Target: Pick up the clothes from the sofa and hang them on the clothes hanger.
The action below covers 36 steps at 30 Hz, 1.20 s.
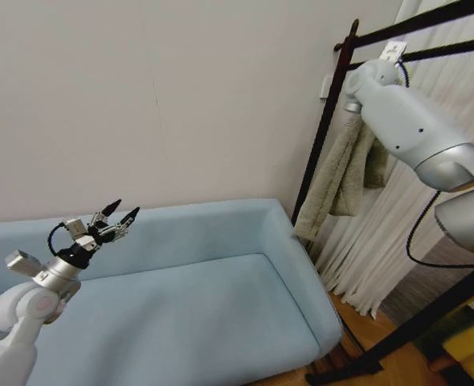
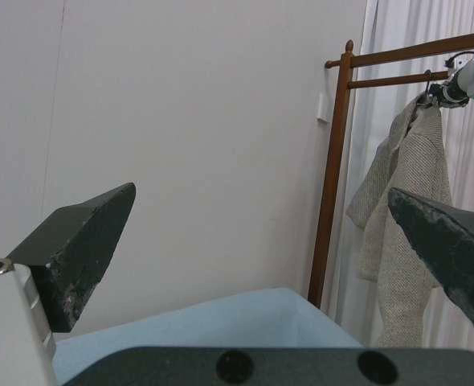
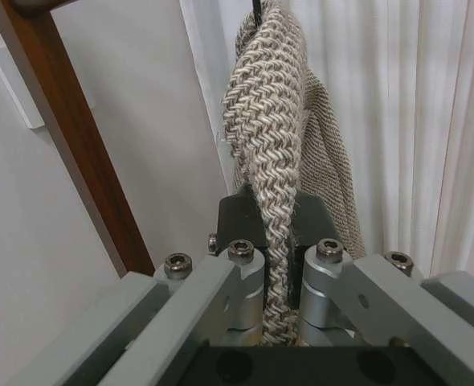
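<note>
The right gripper (image 2: 432, 95) is up at the top of the dark wooden rack (image 1: 321, 137), close under its two rails. Its jaws are closed on the top fold of a grey-beige knit sweater (image 1: 337, 181). In the right wrist view the thick knit band of the sweater (image 3: 273, 104) runs straight between the jaws of the right gripper (image 3: 273, 221) and is pinched there. From the jaws the rest of the sweater (image 2: 410, 185) hangs down loose, with one sleeve dangling toward the rack's upright post (image 2: 333, 177), which stands just beside the jaws. Whether the sweater already rests on a rail, I cannot tell. Behind the jaws and the sweater hangs a pale curtain (image 3: 430, 121).

The left gripper (image 1: 124, 209) is held up over the backrest of the light blue sofa (image 1: 181, 305), well apart from the rack. Its jaws stand wide open with nothing between them. In the left wrist view the two dark fingers (image 2: 76, 249) of the left gripper (image 2: 261, 193) frame the white wall (image 2: 205, 121). The rack and the hanging sweater lie far beyond the jaws, off to one side.
</note>
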Motion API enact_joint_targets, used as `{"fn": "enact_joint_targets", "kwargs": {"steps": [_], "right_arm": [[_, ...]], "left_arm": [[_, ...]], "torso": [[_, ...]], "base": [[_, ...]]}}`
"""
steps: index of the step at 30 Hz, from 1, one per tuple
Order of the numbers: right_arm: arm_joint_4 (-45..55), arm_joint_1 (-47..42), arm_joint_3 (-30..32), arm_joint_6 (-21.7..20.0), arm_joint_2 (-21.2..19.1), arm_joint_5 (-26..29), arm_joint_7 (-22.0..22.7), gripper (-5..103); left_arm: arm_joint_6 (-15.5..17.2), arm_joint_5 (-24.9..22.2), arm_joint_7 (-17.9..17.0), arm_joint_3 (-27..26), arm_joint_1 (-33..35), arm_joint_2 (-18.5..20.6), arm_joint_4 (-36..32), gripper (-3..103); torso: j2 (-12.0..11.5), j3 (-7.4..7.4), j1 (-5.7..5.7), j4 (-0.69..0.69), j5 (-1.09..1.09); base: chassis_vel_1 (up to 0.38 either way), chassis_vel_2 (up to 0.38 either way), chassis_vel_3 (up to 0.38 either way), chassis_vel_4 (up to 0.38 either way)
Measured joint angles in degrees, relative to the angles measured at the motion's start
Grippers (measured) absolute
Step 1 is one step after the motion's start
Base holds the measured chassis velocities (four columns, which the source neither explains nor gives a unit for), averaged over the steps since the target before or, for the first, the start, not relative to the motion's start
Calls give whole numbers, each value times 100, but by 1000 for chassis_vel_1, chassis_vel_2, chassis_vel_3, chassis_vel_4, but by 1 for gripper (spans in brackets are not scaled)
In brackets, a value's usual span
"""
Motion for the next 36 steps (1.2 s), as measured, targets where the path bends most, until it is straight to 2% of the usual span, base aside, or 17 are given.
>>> {"fn": "enact_joint_targets", "kwargs": {"steps": [3,6,8,10,11,12,13,15,17,18,21,24,27,36], "right_arm": [[38,-1,-1,-112,-14,-23,38,6],[95,-23,-20,-197,-60,-145,54,22],[101,-24,-27,-204,-69,-180,62,22],[165,-23,-42,-212,-103,-232,82,33],[196,-23,-51,-213,-116,-238,88,33],[257,-9,-77,-213,-140,-258,98,44],[270,10,-96,-210,-144,-279,101,49],[279,26,-114,-204,-145,-304,103,49],[353,48,-153,-193,-167,-379,102,60],[353,48,-153,-193,-167,-379,102,60],[567,50,-164,-181,-226,-442,118,76],[712,44,-161,-174,-270,-479,145,82],[930,16,-109,-178,-339,-536,200,96],[1531,-101,42,-249,-563,-728,364,100]], "left_arm": [[8,-2,7,-2,-42,18,13,100],[11,-10,42,-24,-51,32,30,100],[11,-10,65,-28,-47,32,34,100],[11,-9,103,-30,-27,23,43,100],[11,-6,112,-29,-23,19,46,100],[11,2,139,-21,-21,9,52,100],[15,9,160,-8,-21,1,53,100],[20,12,176,3,-24,-7,53,100],[54,25,219,25,-28,-31,53,100],[54,25,219,25,-28,-31,53,100],[66,44,250,39,-26,-74,57,100],[68,49,263,39,-19,-88,70,100],[68,51,307,28,-13,-96,105,100],[67,61,321,18,-19,-144,139,100]], "torso": [[0,0,0,-1,0],[0,0,0,-2,2],[0,0,0,-2,2],[0,0,0,-2,1],[0,0,0,-2,1],[0,0,0,-1,2],[0,0,0,-1,1],[0,0,0,-1,0],[0,0,0,-1,0],[0,0,0,-1,0],[0,0,0,-1,1],[0,0,0,-1,1],[0,0,0,-1,2],[0,0,0,-1,1]], "base": [[0,0,0,0],[0,0,0,0],[0,0,0,0],[0,0,0,0],[0,0,0,0],[0,0,0,0],[0,0,0,0],[0,0,0,0],[0,0,0,0],[0,0,0,0],[0,0,0,0],[0,0,0,0],[0,0,0,0],[0,0,0,0]]}}
